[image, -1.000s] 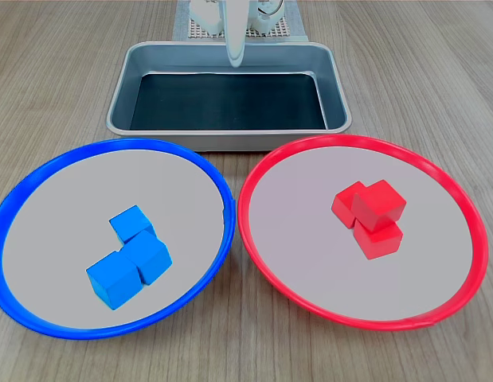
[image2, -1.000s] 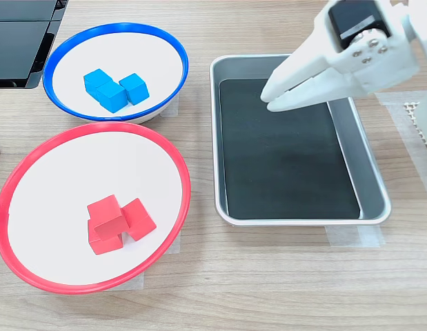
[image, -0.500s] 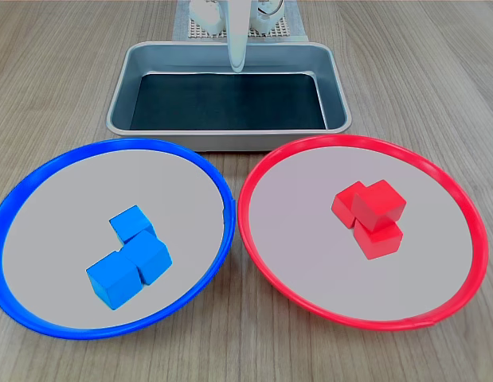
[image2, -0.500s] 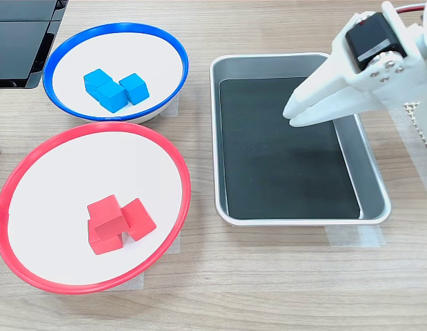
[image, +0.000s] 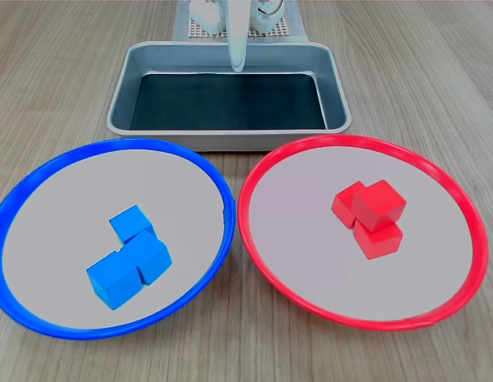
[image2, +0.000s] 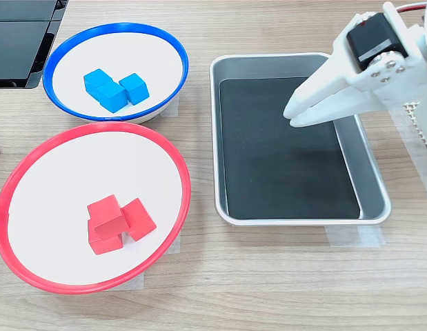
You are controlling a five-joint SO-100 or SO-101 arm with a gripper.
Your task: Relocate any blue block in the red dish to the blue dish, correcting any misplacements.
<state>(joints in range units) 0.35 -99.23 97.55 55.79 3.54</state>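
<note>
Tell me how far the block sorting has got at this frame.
It looks done: three blue cubes sit in the blue dish, and the red dish holds only red cubes. Nothing is in hand: the gripper is empty, jaws together over the metal tray. No misplaced block remains visible.

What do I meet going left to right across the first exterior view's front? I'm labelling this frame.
blue dish → blue blocks → red dish → red cubes

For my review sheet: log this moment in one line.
gripper shut, empty, over tray | blue dish: three blue blocks | red dish: red blocks only
</note>
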